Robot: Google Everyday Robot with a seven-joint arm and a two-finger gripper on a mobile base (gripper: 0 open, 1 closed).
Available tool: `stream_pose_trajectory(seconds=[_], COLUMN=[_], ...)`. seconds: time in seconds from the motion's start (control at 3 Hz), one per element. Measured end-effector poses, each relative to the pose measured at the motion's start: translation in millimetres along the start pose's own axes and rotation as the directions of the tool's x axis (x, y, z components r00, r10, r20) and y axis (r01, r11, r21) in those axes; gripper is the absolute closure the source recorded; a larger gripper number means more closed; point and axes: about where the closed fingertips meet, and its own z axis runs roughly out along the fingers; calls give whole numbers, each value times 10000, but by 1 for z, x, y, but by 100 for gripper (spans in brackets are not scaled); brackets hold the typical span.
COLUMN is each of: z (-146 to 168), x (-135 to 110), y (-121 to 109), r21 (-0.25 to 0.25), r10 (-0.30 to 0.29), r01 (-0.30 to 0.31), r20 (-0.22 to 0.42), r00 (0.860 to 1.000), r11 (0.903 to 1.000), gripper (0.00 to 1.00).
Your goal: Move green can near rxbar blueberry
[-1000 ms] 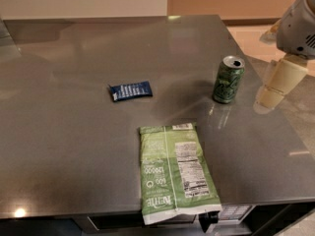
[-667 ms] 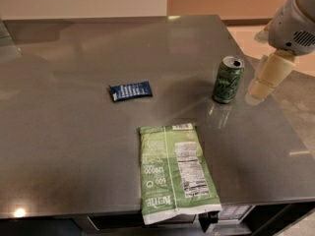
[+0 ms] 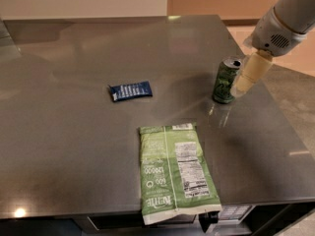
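Note:
The green can [image 3: 225, 81] stands upright on the grey counter [image 3: 74, 132], near its right edge. The rxbar blueberry [image 3: 130, 90], a small dark blue wrapper with white lettering, lies flat to the can's left, about a third of the counter's width away. My gripper [image 3: 243, 86], cream-coloured below a white arm [image 3: 283, 23], reaches down from the upper right. Its tip is right at the can's right side, overlapping the can's upper edge in this view.
A large flat green snack bag [image 3: 174, 171] lies at the counter's front edge, overhanging it a little. The counter's right edge runs just beyond the can, with floor [image 3: 295, 87] below.
My gripper has moved left and slightly down toward the green can, from a gap beside it to right against its right side. The can, bar and bag have not moved.

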Motion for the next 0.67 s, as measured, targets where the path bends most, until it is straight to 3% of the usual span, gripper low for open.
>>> stream_pose_trajectory(seconds=[0.33, 0.67], z=[22, 34], x=[-2, -1], y=[-11, -17], r21=[-228, -367], r10=[264, 457], r01=[-263, -454], r20=[63, 70], r00=[9996, 9989], r11=[9994, 9983], gripper=[0, 16])
